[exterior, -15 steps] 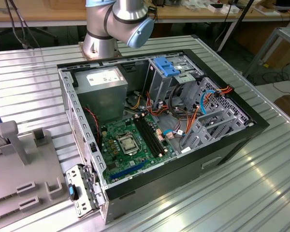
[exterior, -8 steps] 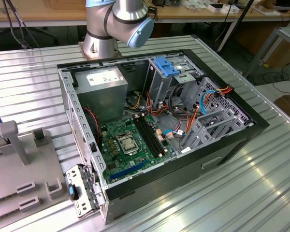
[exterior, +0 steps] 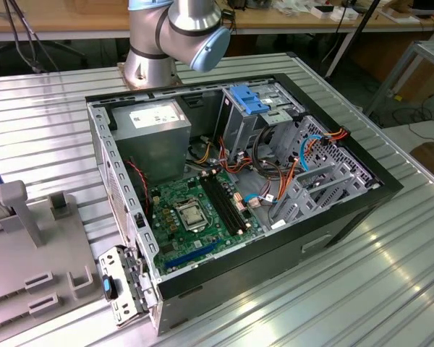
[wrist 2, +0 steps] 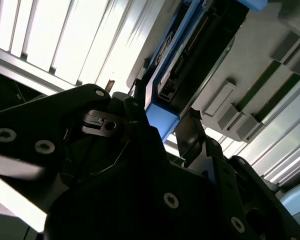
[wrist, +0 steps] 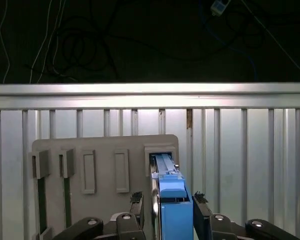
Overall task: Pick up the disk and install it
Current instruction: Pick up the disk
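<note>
Gripper (wrist: 167,201) hung over the flat silver-grey metal disk with blue plastic rails (wrist: 171,220), as we saw in both wrist views. Jaws stood apart, one black finger (wrist: 136,202) on each side of the blue rail, with a sliver of gap on one side; we saw no clamp. Disk stood on edge in an end slot of the pale grey plastic holder tray (exterior: 29,253). In the exterior view, the tray lay at nine o'clock of the open black computer case (exterior: 380,191). Both rested on the ribbed metal table (exterior: 362,289).
</note>
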### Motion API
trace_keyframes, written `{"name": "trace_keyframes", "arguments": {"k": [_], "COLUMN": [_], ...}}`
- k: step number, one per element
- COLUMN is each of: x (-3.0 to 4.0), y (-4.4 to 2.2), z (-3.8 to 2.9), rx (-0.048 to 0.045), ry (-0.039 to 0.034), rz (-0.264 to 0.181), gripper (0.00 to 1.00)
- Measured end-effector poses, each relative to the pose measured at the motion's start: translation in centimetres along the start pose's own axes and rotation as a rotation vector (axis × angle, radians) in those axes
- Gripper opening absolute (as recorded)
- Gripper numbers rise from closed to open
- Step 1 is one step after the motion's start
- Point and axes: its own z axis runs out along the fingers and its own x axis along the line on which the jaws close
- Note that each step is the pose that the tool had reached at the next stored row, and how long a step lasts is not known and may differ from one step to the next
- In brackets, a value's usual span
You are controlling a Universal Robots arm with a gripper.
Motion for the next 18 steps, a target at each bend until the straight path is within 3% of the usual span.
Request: {"name": "trace_keyframes", "arguments": {"k": [12,18], "x": [-0.01,-0.02], "y": [0.28,0.28], "z": [0.31,-0.16], "rx": [0.0001,0.0], "ry": [0.0024,0.0034], "rz": [0.0,0.0], "gripper": [0.51,0.51]}}
